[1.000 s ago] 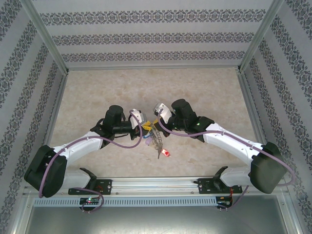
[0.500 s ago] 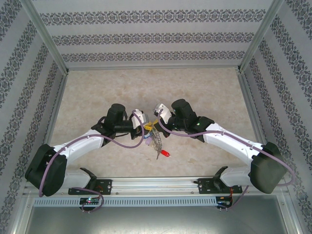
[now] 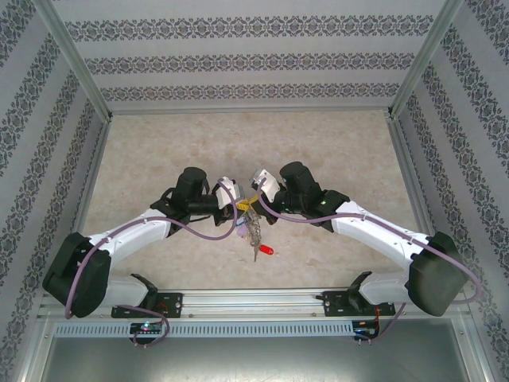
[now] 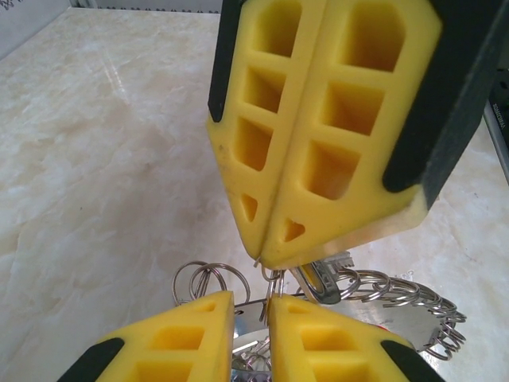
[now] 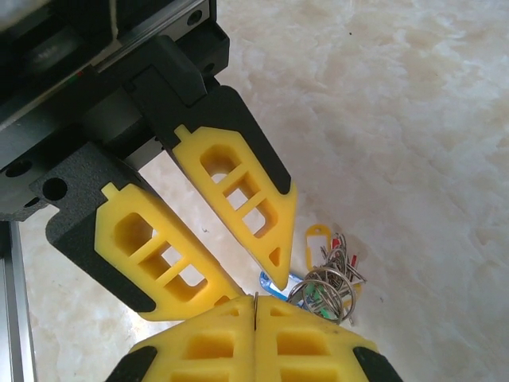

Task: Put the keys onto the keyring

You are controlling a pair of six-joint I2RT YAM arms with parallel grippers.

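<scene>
Marbled tabletop (image 3: 159, 159) lying under arms; keyring (image 3: 253, 227) sitting mid-frame between grippers, likely light, stiff, slippery; right gripper (image 5: 254, 302) fingers pressing together, pinching its wire; left gripper (image 4: 250, 306) fingers standing slightly spread alongside; bare wire seeming best hold.

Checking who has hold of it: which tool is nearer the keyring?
Right. The right tool is shut on thin wire of the keyring. The left tool faces it tip to tip, fingers apart either side of that wire.

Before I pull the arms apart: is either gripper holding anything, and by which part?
The right gripper is shut on the keyring, pinching a thin wire loop at its tips. The left gripper is slightly open by that loop, apparently gripping nothing.
</scene>
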